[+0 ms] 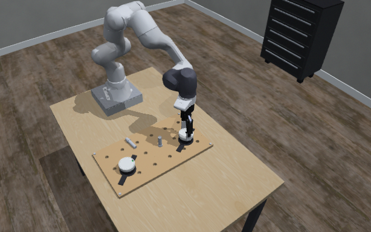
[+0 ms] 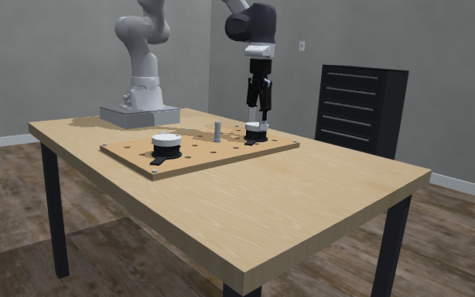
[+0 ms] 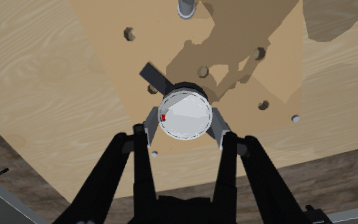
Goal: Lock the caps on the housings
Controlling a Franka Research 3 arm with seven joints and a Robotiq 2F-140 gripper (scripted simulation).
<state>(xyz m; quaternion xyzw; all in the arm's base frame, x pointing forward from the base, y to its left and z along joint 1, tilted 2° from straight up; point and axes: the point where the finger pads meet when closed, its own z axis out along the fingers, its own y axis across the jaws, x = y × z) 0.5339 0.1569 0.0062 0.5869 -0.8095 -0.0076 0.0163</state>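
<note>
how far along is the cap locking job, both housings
Possibly done: the near cap shows a green dot, though that is only a guess at locked. In hand: the pincer is clamped on the far cap, which shows a red mark. Both housings stand upright on the pegboard. Left: turning the far cap.

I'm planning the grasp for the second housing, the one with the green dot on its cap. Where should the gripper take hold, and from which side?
Grip the white cap by its round rim, coming straight down from above with fingers on opposite sides, as the gripper now holds the other cap. The cap is a flat disc standing proud of its black housing, upright on the pegboard, so its side wall is exposed.
</note>
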